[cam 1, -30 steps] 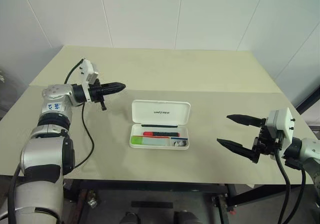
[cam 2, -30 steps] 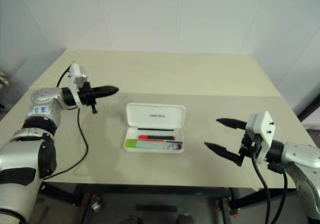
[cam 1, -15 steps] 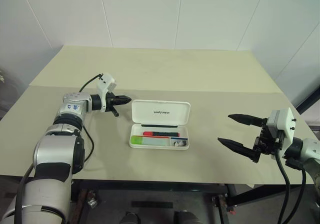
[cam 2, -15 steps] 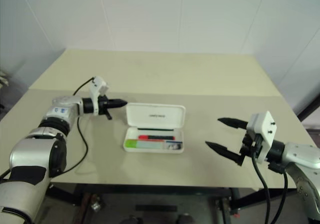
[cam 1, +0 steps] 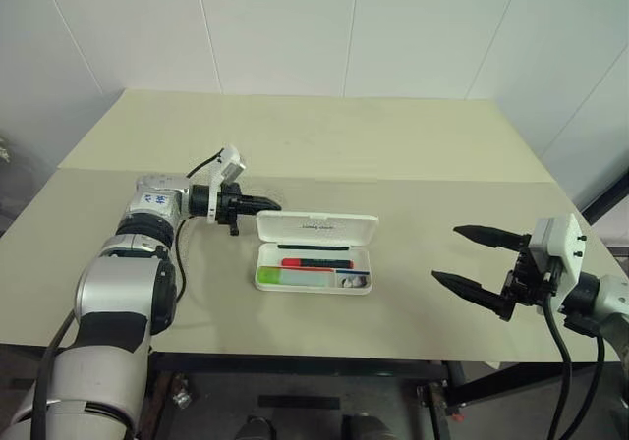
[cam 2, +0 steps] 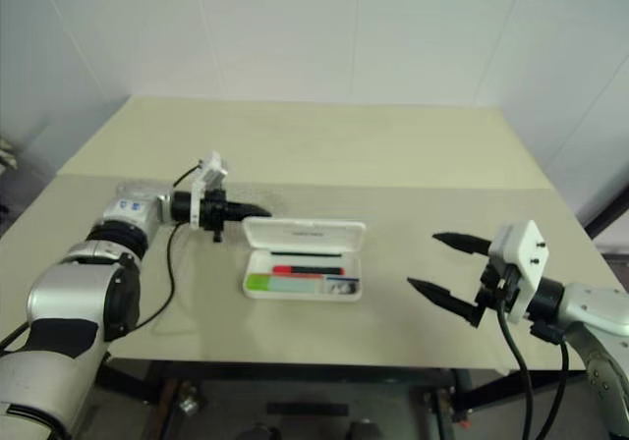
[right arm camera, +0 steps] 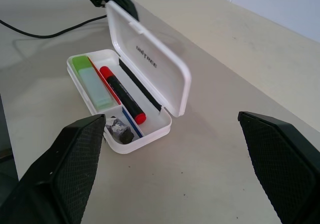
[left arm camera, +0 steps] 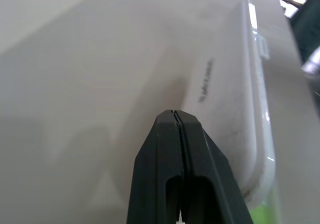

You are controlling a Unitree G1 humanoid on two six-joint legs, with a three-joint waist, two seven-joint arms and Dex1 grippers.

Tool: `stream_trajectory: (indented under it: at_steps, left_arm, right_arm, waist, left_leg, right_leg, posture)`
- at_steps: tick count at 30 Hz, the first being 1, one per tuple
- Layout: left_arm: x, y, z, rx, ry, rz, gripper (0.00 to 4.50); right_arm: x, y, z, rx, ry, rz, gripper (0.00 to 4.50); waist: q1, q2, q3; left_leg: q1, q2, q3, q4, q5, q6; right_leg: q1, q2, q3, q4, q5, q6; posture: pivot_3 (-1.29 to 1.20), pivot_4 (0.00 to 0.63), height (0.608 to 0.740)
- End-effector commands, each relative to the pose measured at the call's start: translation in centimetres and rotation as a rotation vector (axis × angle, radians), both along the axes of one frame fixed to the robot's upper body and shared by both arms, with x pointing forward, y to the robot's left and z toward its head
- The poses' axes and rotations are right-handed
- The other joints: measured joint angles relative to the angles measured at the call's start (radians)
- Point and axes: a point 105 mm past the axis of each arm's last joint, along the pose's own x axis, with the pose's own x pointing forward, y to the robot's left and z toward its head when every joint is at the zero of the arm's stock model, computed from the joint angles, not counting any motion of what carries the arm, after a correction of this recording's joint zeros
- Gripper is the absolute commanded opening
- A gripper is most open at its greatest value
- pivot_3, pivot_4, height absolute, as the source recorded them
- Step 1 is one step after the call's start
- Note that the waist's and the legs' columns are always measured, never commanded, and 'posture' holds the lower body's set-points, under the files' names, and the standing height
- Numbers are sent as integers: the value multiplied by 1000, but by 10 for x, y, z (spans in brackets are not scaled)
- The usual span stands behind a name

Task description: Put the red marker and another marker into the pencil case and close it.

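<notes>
The white pencil case (cam 1: pixel 313 286) lies open at the table's middle, its lid (cam 1: pixel 316 227) standing about upright. Inside lie the red marker (cam 1: pixel 314 262), with a black barrel, and in front of it the green highlighter (cam 1: pixel 288 277). They also show in the right wrist view as the red marker (right arm camera: pixel 121 91) and the highlighter (right arm camera: pixel 92 81). My left gripper (cam 1: pixel 273 205) is shut, its tip at the back of the lid's left end; whether it touches the lid (left arm camera: pixel 225 99) I cannot tell. My right gripper (cam 1: pixel 446 253) hangs open to the right of the case, well apart from it.
A small end compartment of the case holds dark bits (right arm camera: pixel 120 129). A black pen (right arm camera: pixel 140 86) lies along the hinge side. A black cable (cam 1: pixel 180 263) trails from my left wrist over the table. The table's front edge (cam 1: pixel 324 354) is near.
My left gripper has swung right and down to the back of the lid. The lid has tipped forward from lying back to about upright. The right gripper has stayed put.
</notes>
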Motion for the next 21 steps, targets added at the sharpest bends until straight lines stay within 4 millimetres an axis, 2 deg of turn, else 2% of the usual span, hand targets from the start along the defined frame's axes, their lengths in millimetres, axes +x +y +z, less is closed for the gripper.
stream_trajectory:
  at_steps: [1, 12, 17, 21]
  left_arm:
    - [-8, 3, 13, 77, -17, -90, 34]
    - [-14, -13, 2, 279, -58, -242, 34]
    - [-17, -16, -13, 388, -80, -310, 34]
    - [-19, -28, -19, 399, -106, -369, 34]
  right_arm:
    - [-4, 1, 15, -20, -66, 18, 4500]
    - [-4, 2, 15, -38, -58, 82, 4500]
    - [-6, -5, 17, -53, -46, 140, 4500]
    - [-8, -12, 17, -78, -30, 198, 4500]
  waist:
    - [0, 0, 0]
    - [2, 0, 0]
    - [0, 0, 0]
    - [2, 0, 0]
  left_leg:
    - [0, 0, 0, 0, 0, 0]
    - [0, 0, 0, 0, 0, 0]
    - [0, 0, 0, 0, 0, 0]
    - [0, 0, 0, 0, 0, 0]
  right_leg:
    - [0, 0, 0, 0, 0, 0]
    - [0, 0, 0, 0, 0, 0]
    - [0, 0, 0, 0, 0, 0]
    - [0, 0, 0, 0, 0, 0]
  posture:
    - [0, 150, 740]
    - [0, 150, 740]
    - [0, 150, 740]
    - [0, 150, 740]
